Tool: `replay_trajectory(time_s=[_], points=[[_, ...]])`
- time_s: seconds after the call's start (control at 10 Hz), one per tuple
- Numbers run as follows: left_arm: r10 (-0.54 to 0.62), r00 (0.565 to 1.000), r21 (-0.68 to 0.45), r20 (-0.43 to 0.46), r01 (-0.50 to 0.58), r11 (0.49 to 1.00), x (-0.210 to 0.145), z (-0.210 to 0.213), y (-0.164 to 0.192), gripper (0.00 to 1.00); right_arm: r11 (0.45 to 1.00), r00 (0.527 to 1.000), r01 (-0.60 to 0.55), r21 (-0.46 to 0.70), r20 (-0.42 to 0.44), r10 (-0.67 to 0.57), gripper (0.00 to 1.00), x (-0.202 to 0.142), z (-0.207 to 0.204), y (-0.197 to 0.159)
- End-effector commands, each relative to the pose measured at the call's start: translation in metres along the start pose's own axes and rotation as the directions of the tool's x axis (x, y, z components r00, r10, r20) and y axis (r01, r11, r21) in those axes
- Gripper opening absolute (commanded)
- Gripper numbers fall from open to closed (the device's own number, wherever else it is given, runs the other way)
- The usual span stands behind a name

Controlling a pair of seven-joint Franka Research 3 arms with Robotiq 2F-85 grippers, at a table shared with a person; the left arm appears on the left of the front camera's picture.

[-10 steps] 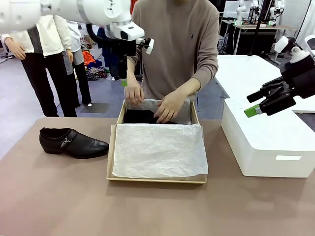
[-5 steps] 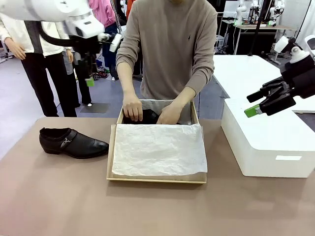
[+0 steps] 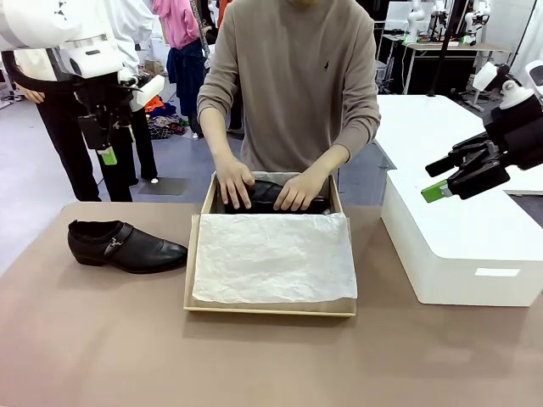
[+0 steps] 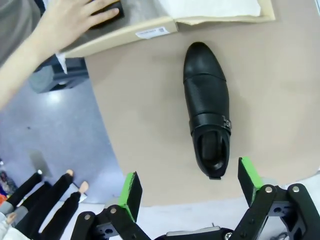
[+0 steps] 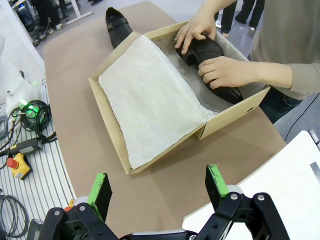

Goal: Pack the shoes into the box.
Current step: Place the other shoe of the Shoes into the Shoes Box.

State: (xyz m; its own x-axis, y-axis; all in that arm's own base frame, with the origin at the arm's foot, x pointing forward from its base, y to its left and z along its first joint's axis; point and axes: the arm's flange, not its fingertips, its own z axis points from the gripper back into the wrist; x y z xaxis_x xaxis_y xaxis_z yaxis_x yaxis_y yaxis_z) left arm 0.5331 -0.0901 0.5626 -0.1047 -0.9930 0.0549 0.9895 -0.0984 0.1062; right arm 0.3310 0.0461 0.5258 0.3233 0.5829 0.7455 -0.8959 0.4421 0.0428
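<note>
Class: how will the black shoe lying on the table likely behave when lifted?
The shoe looks glossy, so it may be slippery. It keeps its shape unsupported, so it is probably fairly stiff. Resting flat on its sole, it seems unlikely to roll.

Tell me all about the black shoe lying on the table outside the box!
The glossy black leather dress shoe has a rounded toe cap, a side strap with a small metal buckle and a low heel. It stands upright on its sole on the brown table, toe pointing toward the tan cardboard shoebox, not touching it. Only the table touches it.
</note>
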Motion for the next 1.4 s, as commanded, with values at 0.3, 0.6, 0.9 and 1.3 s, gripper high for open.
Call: replay_trajectory(time_s=[0.3, 0.6, 0.9, 1.3], points=[[-0.002, 1.000, 0.012, 0.003, 0.002, 1.000, 0.0040, 0.0034, -0.0004, 1.00, 1.000, 0.999, -0.024, 0.016, 0.033, 0.024, 1.00, 0.0003, -0.0007, -0.0032], [-0.002, 1.000, 0.012, 0.003, 0.002, 1.000, 0.0040, 0.0034, -0.0004, 1.00, 1.000, 0.999, -0.024, 0.016, 0.033, 0.024, 1.00, 0.0003, -0.0007, -0.0032], [-0.002, 1.000, 0.012, 0.003, 0.002, 1.000, 0.0040, 0.0034, -0.0004, 1.00, 1.000, 0.999, -0.024, 0.016, 0.033, 0.024, 1.00, 0.0003, -0.0007, -0.0032], [-0.002, 1.000, 0.012, 0.003, 0.002, 1.000, 0.0040, 0.0034, -0.0004, 1.00, 1.000, 0.999, -0.024, 0.016, 0.033, 0.024, 1.00, 0.0003, -0.0007, -0.0032]])
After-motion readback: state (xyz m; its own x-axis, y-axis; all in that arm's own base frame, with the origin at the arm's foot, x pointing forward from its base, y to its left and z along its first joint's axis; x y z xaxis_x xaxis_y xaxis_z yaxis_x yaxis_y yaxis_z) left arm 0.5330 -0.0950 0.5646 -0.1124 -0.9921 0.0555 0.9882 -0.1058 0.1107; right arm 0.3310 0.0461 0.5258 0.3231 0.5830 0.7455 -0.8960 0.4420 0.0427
